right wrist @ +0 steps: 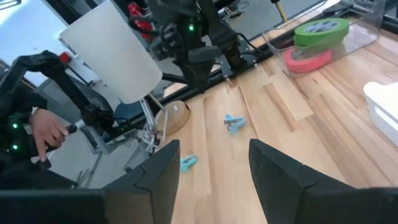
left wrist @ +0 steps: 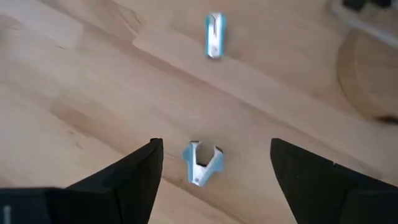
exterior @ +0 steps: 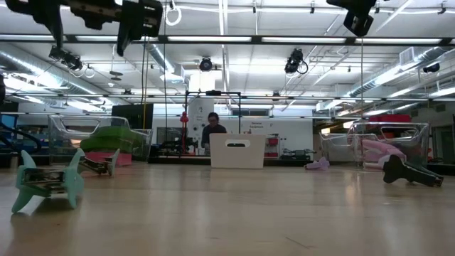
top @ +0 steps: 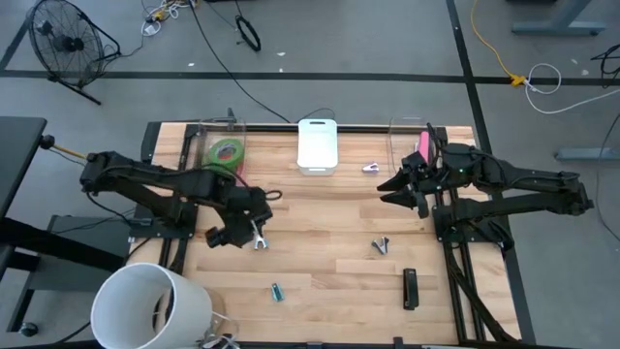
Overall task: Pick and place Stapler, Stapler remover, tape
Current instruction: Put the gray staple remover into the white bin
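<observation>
A: Left gripper (top: 254, 236)?

B: Jaws spread wide and empty. It hangs above the bench (top: 329, 271), left of centre. In the left wrist view a small light-blue staple remover (left wrist: 201, 163) lies flat on the wood, between the two dark fingers (left wrist: 134, 174) and clear of both.

A: Right gripper (top: 405, 191)?

B: Jaws partly open, nothing between them. It sits up off the bench at the right rear, just beside a clear bin (top: 412, 145) holding something pink. The fingers (right wrist: 280, 171) frame the far side of the bench in its own view.

A: Tape?

B: A green roll (top: 227, 152) lies in the clear bin (top: 221, 136) at the left rear. The right wrist view shows the green roll (right wrist: 320, 30) stacked on a red-pink roll (right wrist: 306, 60) there.

A: Other task items?

B: A second staple remover, grey (top: 381, 246), sits right of centre. A black stapler (top: 410, 288) lies near the front right. A small teal piece (top: 277, 290) lies toward the front left; I cannot tell what it is.

A: Surroundings?

B: White bin (top: 317, 145) at rear centre; white bucket (top: 150, 305) off the front left corner; fan (top: 63, 44) on the floor; a person's hand (right wrist: 48, 132) beyond the bench in the right wrist view.
</observation>
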